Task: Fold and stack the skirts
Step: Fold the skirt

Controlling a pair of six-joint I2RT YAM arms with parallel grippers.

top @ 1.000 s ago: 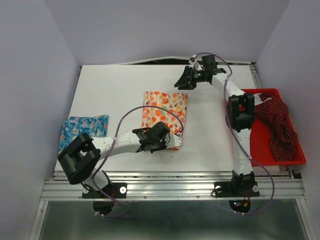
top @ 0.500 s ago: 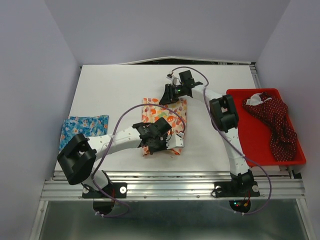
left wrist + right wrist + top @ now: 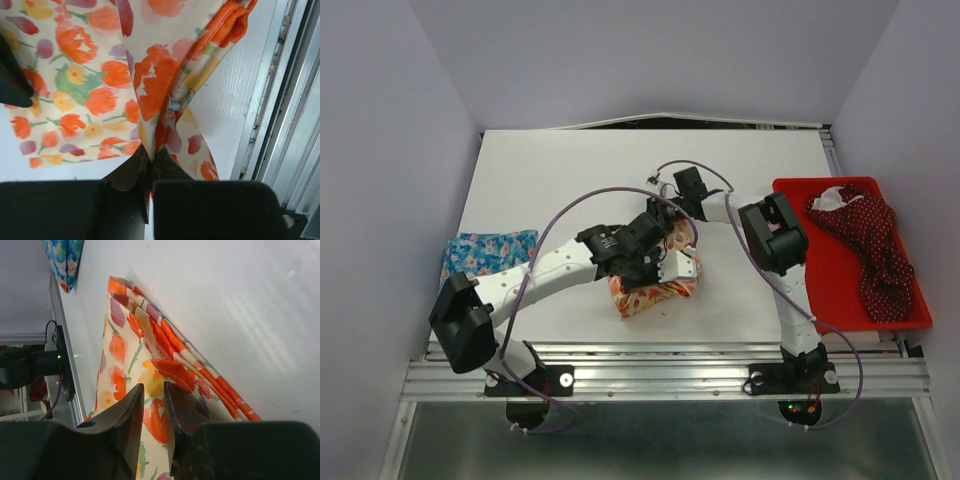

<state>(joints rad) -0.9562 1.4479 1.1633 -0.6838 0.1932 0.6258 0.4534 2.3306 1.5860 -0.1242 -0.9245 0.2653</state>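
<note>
The cream-white skirt with orange flowers [image 3: 660, 290] lies bunched at the table's middle. My left gripper [image 3: 645, 262] is shut on a fold of it and holds that fold up off the table. In the left wrist view the cloth [image 3: 90, 75] runs straight into the closed left gripper [image 3: 151, 155]. My right gripper [image 3: 658, 215] sits low at the skirt's far edge. Its jaws stand open by a narrow gap over the cloth [image 3: 125, 355], right gripper [image 3: 154, 390]. The blue flowered skirt [image 3: 485, 252] lies folded at the left. The dark red dotted skirt [image 3: 870, 240] is heaped in the tray.
A red tray [image 3: 840, 300] stands at the right edge of the table. A metal rail [image 3: 280, 100] runs along the near table edge, close to the lifted cloth. The blue skirt [image 3: 62, 260] shows at the top left of the right wrist view.
My left gripper has lifted the skirt's near edge, bunching the cloth. The right gripper has swung in and down to the far edge, and its jaws have narrowed.
</note>
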